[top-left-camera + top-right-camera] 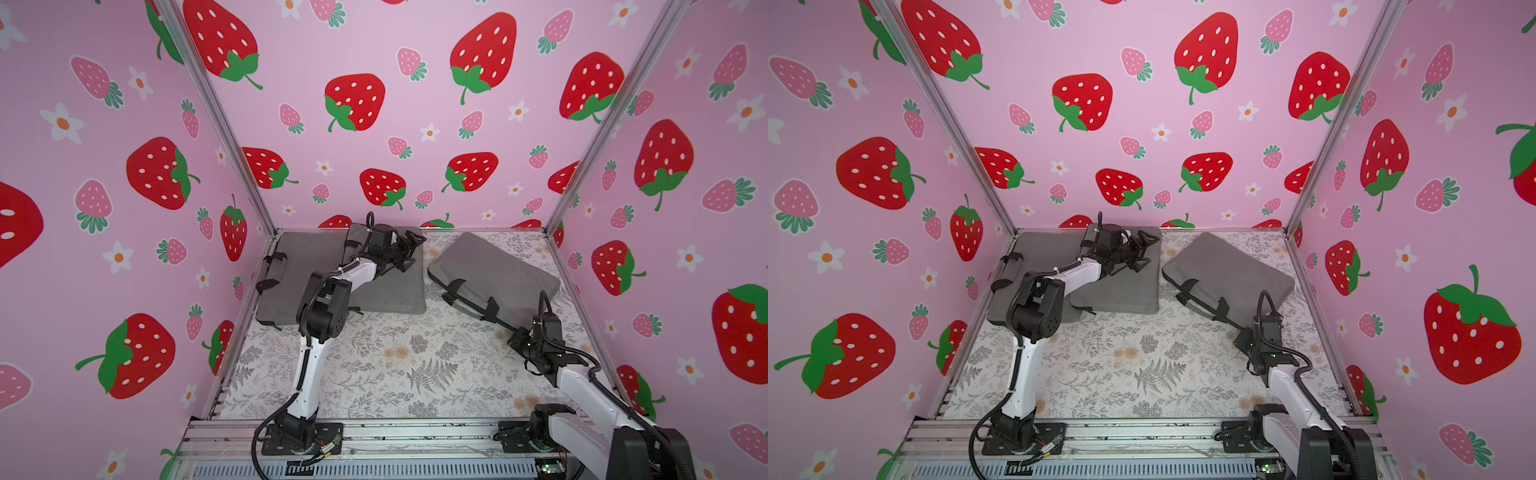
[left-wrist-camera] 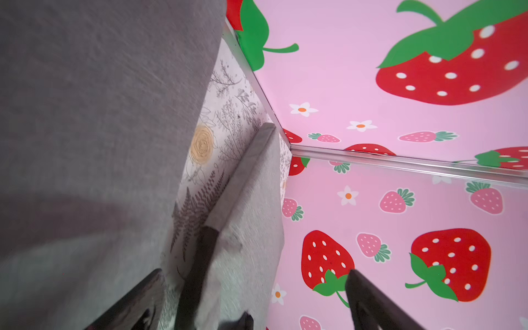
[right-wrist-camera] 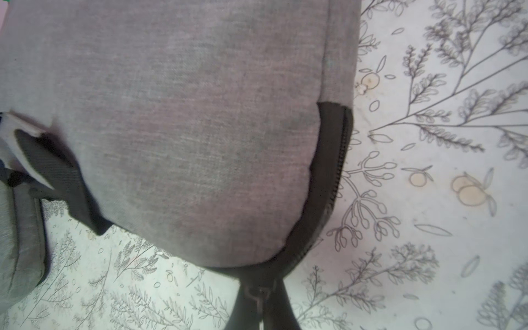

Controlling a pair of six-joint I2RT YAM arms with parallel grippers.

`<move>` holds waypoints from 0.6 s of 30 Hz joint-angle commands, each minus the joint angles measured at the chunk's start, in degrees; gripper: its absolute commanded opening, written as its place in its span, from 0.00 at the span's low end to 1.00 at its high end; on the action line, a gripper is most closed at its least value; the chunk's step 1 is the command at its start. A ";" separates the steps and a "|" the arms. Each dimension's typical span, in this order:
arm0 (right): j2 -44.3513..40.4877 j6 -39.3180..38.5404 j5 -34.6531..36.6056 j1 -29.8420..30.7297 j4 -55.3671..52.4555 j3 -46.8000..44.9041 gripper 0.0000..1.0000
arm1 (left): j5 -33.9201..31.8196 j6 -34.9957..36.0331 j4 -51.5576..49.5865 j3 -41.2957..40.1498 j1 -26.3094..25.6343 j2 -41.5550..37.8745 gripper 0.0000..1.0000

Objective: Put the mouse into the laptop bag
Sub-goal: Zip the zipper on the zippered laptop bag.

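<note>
The mouse shows in no view, so whether it already lies inside a bag cannot be told. The left gripper (image 1: pixel 409 246) hangs released, jaws wide, over the middle bag. The right gripper (image 1: pixel 514 334) is clenched, seemingly on the zipper pull (image 3: pixel 258 293) of the right bag (image 1: pixel 494 266). To work the zipper (image 3: pixel 334 177) well, draw the pull along its line, low and steady, and pin the fabric with the free gripper so the bag does not slide.

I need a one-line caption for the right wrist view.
Right tool closed on the zipper pull of the grey laptop bag.
</note>
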 commanded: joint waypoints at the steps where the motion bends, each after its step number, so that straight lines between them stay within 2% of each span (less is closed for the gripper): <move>1: -2.15 -0.49 0.19 3.06 -2.34 -0.27 0.00 | -0.75 -4.11 8.09 -11.50 -3.63 -10.59 0.99; 4: -1.44 0.89 1.47 8.61 -0.27 -0.29 0.00 | -4.25 -5.81 12.55 -25.19 -8.13 -19.99 0.99; 8: 1.82 2.68 4.64 16.65 2.48 0.69 0.00 | -8.36 -1.73 9.68 -35.02 -15.14 -27.50 0.99; 11: 4.71 3.37 7.13 23.57 5.30 1.85 0.00 | -9.97 -2.08 15.80 -41.99 -19.02 -29.18 0.99; 13: 6.26 2.83 7.69 26.51 5.71 3.37 0.00 | -11.74 -2.67 19.27 -46.46 -20.83 -29.68 0.96; 16: 6.67 2.22 8.61 28.93 5.47 4.69 0.00 | -14.13 -0.89 18.57 -49.02 -23.03 -29.20 0.95; 18: 6.67 2.24 8.74 30.07 6.39 4.54 0.00 | -13.50 -0.41 19.73 -49.00 -23.86 -27.26 0.93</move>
